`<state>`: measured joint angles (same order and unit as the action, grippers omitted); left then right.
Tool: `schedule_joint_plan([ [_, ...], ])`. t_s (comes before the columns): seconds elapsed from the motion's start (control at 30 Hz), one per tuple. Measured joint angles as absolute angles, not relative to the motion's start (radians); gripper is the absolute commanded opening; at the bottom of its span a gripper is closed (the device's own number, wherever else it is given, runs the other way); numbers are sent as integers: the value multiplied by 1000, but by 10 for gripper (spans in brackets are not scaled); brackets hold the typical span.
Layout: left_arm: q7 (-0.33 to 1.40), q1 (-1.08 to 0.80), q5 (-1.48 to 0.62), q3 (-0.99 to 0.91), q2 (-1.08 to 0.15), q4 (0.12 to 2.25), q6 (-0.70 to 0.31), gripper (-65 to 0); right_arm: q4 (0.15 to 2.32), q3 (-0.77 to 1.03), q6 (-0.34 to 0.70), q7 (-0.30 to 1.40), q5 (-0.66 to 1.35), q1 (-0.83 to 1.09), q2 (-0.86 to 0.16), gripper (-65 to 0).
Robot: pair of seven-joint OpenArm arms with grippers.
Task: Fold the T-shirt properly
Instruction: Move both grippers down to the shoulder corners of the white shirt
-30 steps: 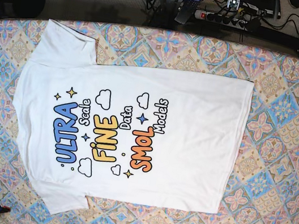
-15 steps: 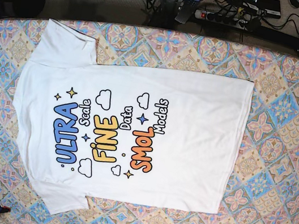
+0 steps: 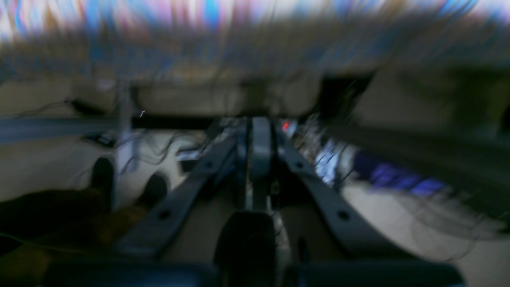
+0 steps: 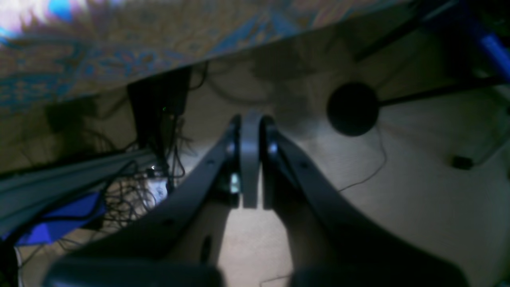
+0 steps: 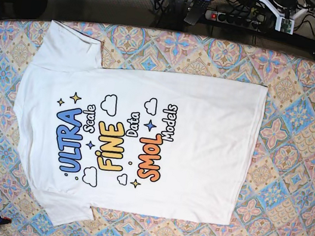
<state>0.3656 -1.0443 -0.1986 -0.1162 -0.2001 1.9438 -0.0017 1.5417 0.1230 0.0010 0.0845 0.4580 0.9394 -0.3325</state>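
While the T-shirt (image 5: 136,136) is lying flat, print up, across the patterned desk (image 5: 297,147), both arms are hanging beyond its far edge, left gripper (image 3: 261,135) and right gripper (image 4: 251,131) with fingers clenched on nothing. They should be opening before reaching a hem. Since earlier, both are swinging further outward.

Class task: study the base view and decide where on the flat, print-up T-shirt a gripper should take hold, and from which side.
Grip the T-shirt at its far sleeve and far hem corner, coming in from the far side. It lies flat, so only edges offer cloth to pinch; the far edge would probably lift evenly.
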Motion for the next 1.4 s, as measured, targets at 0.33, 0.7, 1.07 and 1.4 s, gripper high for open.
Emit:
schedule_joint_plan([
  [0.33, 565, -873, -469, -191, -211, 2008, 14, -574, 1790, 253, -5, 294, 461, 926, -332, -650],
  [0.7, 715, -609, -677, -253, -205, 1922, 9, -493, 1834, 250, -2, 459, 464, 794, -327, -650],
  [1.07, 726, -463, -792, -258, -192, 1642, 19, -367, 1835, 250, -2, 458, 465, 784, -330, -650],
  [1.4, 728, -404, -794, -364, -130, 1555, 7, -362, 1835, 250, -2, 458, 465, 784, -327, -650],
])
